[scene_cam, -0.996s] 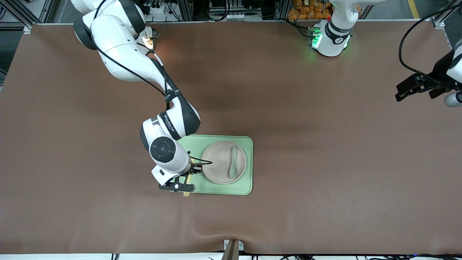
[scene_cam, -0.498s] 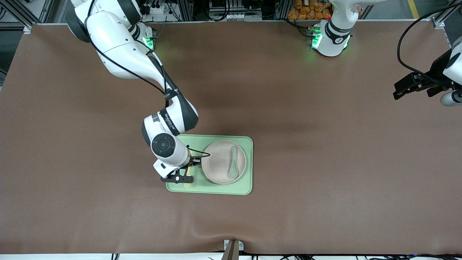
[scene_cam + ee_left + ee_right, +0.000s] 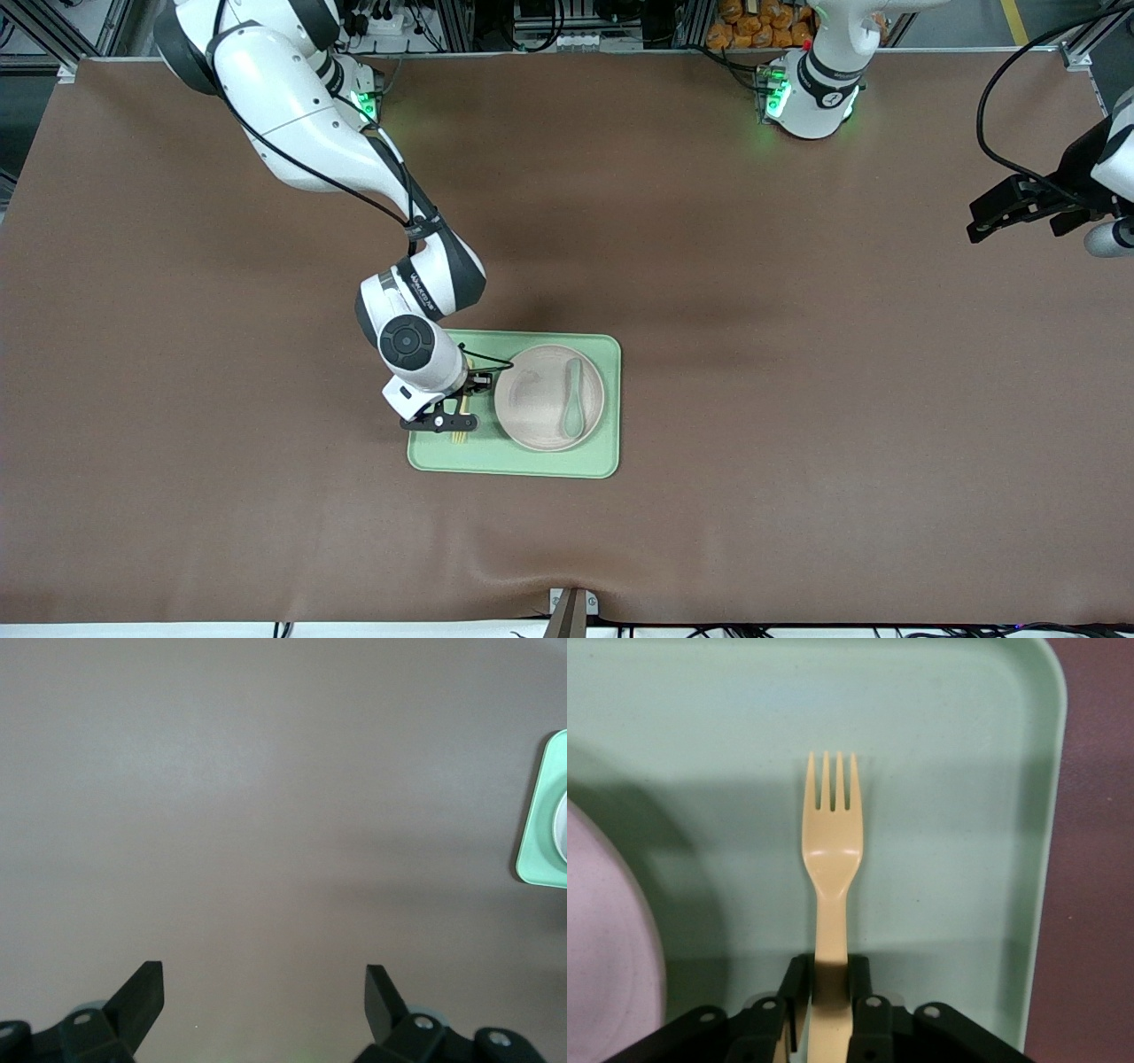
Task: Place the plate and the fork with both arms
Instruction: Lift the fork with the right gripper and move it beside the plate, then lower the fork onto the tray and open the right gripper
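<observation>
On the tray, right arm's end: we see the right gripper [image 3: 454, 418] low over the green tray [image 3: 532, 465], beside the plate.
Right gripper grip: in the right wrist view its 2 fingers [image 3: 866, 992] are starting to open around the handle of the fork [image 3: 830, 837], loosening to let it go.
Fork: pale yellow, 4 short tines, pointing away from the gripper along the tray floor; its tines [image 3: 458, 438] show just past the gripper toward the front camera. We cannot tell whether the tines touch the tray or hang just above it.
Fork's place: over the bare strip of tray between the plate's rim [image 3: 620, 930] and the tray's raised edge [image 3: 1045, 859] at the right arm's end.
Plate: the plate [image 3: 536, 399], round and pale pink, sits flat on the tray, toward the left arm's end of it.
Spoon: 1 grey-green spoon [image 3: 573, 399] lies in the plate, bowl end nearer the front camera.
Left gripper: the left gripper [image 3: 1010, 208] hangs above bare brown table at the left arm's end, well apart from the tray; this arm waits.
Left gripper grip: its 2 fingers [image 3: 142, 992] stand wide apart and hold nothing; a corner of the tray [image 3: 540, 815] shows at the edge of its wrist view.
</observation>
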